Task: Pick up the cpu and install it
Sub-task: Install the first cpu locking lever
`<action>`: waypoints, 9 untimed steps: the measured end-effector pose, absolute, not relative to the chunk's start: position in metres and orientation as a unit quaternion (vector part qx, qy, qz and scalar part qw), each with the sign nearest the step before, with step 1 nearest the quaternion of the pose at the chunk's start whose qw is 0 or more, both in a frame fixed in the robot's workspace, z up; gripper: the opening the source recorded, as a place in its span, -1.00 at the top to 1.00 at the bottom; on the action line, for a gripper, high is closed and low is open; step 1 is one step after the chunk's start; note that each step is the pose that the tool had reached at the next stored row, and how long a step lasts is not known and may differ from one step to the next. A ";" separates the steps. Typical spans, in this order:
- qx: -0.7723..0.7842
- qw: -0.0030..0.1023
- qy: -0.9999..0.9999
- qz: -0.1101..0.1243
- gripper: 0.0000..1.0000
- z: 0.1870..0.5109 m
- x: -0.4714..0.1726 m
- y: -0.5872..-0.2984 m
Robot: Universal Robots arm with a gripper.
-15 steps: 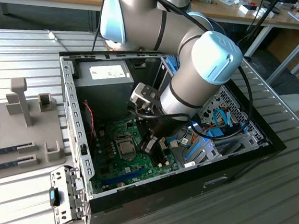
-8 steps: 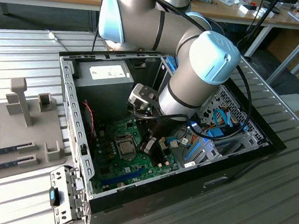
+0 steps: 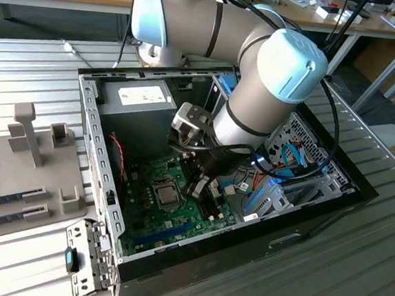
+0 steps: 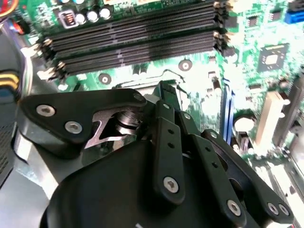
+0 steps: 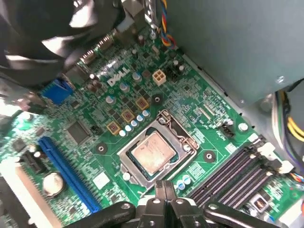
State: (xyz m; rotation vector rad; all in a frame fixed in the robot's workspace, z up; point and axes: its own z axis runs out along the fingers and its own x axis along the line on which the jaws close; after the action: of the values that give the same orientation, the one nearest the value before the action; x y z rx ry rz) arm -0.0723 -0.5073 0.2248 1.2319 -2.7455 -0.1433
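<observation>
A: Silvery metal in the middle of the green motherboard (image 5: 85, 142); is that the cpu (image 5: 152, 156)?

B: Yes; it lies flat in its socket (image 5: 159, 148), inside the open computer case (image 3: 94, 146).

A: And the gripper (image 5: 165, 191)?

B: Just beside the socket, close above the board by the memory slots (image 4: 137, 40); its fingers (image 5: 159, 194) are pressed together with nothing between them; apart from the chip.

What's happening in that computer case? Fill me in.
The robot arm's black gripper hangs low inside the open black computer case, just above the green motherboard. The small square silvery cpu lies in its metal socket frame, right beside the gripper's fingertips, which are together and hold nothing.
</observation>
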 end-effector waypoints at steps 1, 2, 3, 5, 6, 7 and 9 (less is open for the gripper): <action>0.408 0.064 -0.909 -0.047 0.79 0.230 -0.072 -0.507; 0.408 0.064 -0.909 -0.048 0.79 0.237 -0.071 -0.507; 0.408 0.064 -0.909 -0.049 0.79 0.245 -0.070 -0.506; 0.408 0.064 -0.909 -0.050 0.79 0.251 -0.069 -0.505; 0.408 0.063 -0.909 -0.051 0.79 0.254 -0.069 -0.505; 0.408 0.063 -0.909 -0.051 0.79 0.255 -0.069 -0.505; 0.408 0.063 -0.909 -0.051 0.79 0.255 -0.069 -0.505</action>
State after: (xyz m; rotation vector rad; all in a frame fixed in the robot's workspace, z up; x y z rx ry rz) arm -0.0691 -0.5050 0.2548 1.2334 -2.7468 -0.1543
